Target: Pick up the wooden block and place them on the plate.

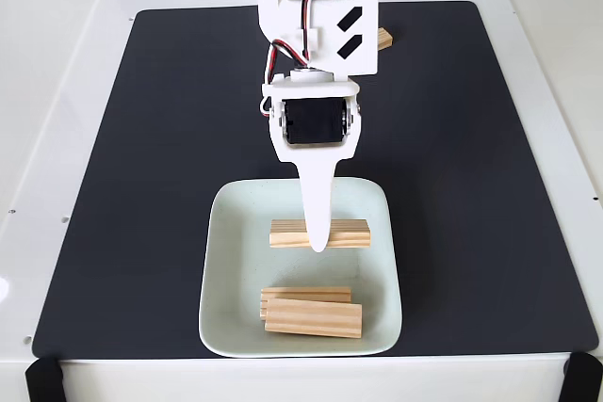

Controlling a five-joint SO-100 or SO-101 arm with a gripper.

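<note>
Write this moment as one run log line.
gripper: holding upper block | plate: two wooden blocks | fourth block: on mat, behind arm

No readable text; two black slanted bars mark the white arm [350, 33].

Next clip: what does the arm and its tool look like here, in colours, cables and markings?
The arm is white plastic with black servo blocks set into it. Red, black and white wires loop along its left side in the fixed view. Two black slanted bars mark one white panel. The tool ends in a long, tapered white finger.
</note>
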